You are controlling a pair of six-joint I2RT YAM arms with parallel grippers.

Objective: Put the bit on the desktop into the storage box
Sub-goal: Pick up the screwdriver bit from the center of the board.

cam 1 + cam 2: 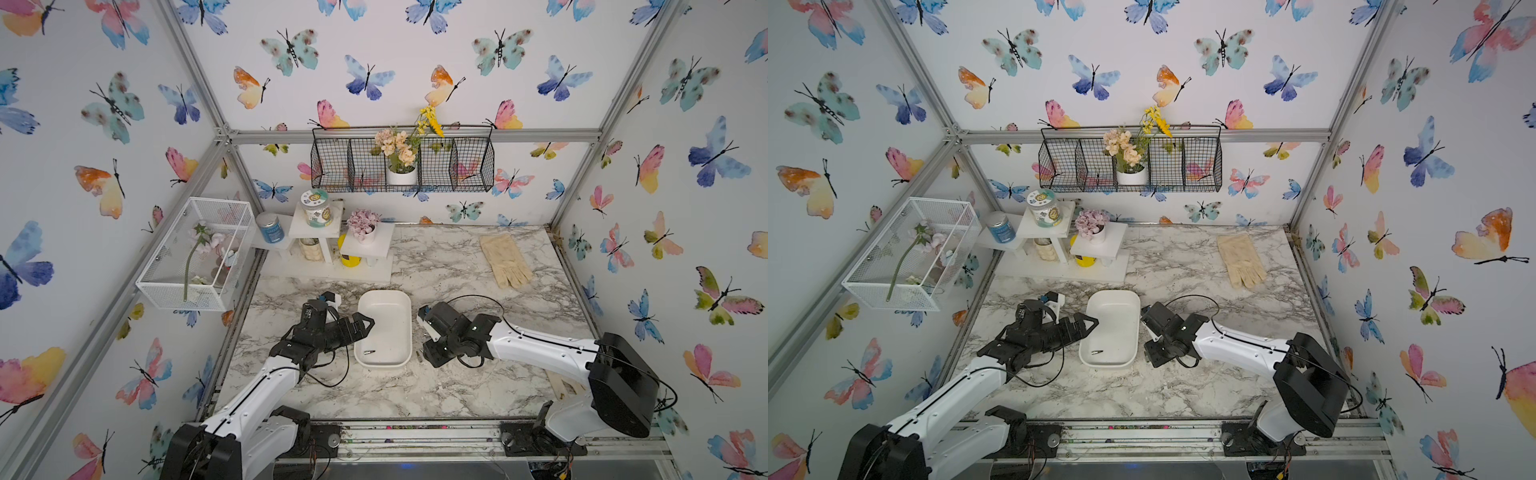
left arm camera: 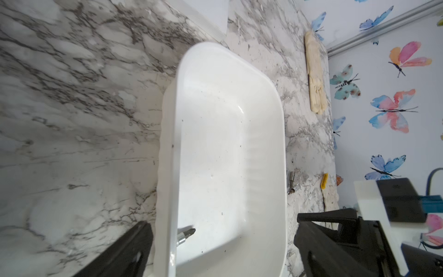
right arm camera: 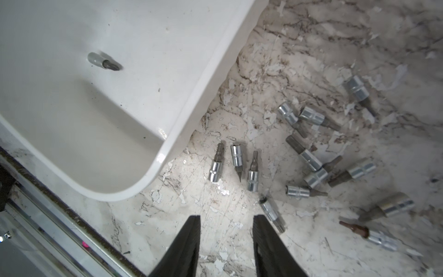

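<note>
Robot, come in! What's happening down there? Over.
Left gripper open at storage box rim. Right gripper open, empty, above desktop. One bit inside box; loose bits outside. Nothing blocking.

Glossy plastic storage box (image 3: pixel 96 108), metal bits (image 3: pixel 253 178)

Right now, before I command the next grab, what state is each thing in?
storage box: upright on the desktop, nearly empty.
bit in the box: lying on its side.
loose bits: scattered flat on the desktop beside the box.
left gripper: open, empty, at the box's edge.
right gripper: open, empty, above the desktop near the loose bits.
glove: lying flat.
</note>
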